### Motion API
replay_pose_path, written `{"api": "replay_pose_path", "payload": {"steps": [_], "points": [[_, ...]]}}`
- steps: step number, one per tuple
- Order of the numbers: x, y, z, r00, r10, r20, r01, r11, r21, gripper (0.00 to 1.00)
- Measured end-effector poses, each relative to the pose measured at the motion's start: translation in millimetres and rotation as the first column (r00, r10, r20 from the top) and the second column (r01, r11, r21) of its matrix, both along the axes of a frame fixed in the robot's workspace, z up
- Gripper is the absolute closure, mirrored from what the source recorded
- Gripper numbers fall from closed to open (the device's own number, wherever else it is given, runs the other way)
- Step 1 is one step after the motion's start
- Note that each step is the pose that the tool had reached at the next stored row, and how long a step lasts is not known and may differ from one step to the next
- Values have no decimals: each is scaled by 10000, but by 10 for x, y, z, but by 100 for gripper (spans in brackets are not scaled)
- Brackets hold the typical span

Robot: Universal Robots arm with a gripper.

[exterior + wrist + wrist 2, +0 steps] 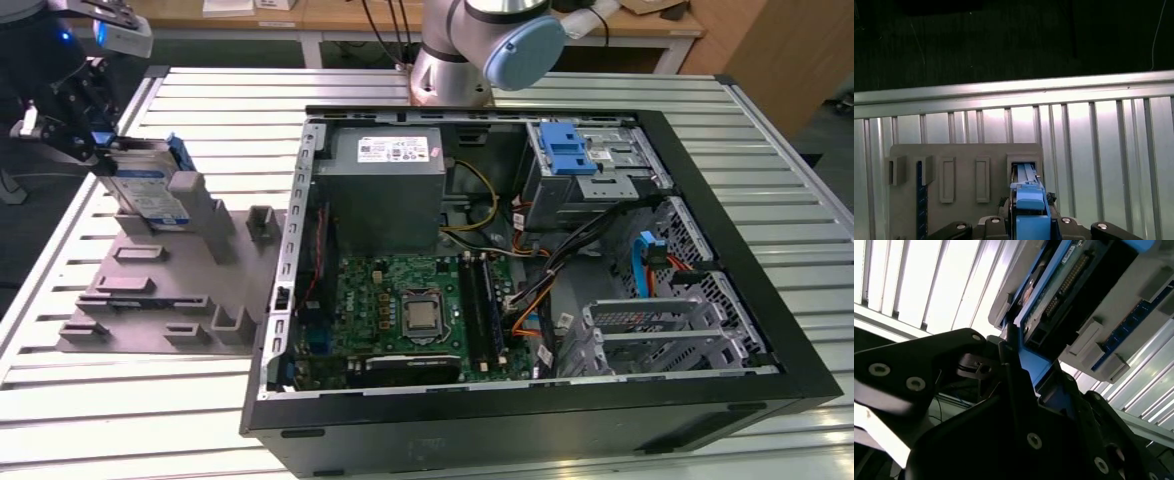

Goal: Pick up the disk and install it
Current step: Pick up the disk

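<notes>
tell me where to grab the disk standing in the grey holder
Grip the blue carrier frame at the upper end of the disk, pinching across its thin width, coming from above. It stands on edge in a slot of the grey holder, so only that end is free; the tool is there.

Slatted metal table carries two items.

Toward the exterior view's left: grey slotted holder, flat on the slats, with several upright pockets. In the first wrist view a thin blue strip stands in one pocket.

Just beside the holder, toward the exterior view's right: black computer case, lying open side up.

Inside the case:
- grey power supply with a white sticker
- green motherboard next to it, with a bare processor
- blue ribbed latch on the metal drive cage
- orange and yellow cables running between board and cage
</notes>
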State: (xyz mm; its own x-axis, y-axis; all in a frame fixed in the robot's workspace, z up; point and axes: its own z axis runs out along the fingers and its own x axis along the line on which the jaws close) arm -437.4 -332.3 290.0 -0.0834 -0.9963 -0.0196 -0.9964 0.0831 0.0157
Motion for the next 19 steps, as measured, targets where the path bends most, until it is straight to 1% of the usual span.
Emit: {"api": "replay_pose_path", "payload": {"steps": [4, 5, 16, 18, 19], "points": [[0, -1, -1, 9984, 560, 1, -560, 9984, 0, 63], [0, -1, -1, 9981, 620, 1, -620, 9981, 1, 63], [0, -1, -2, 9985, 541, 1, -541, 9985, -12, 63], [0, -1, -2, 9985, 539, 1, -539, 9985, -13, 62], [0, -1, -2, 9985, 538, 1, -538, 9985, -13, 56]]}}
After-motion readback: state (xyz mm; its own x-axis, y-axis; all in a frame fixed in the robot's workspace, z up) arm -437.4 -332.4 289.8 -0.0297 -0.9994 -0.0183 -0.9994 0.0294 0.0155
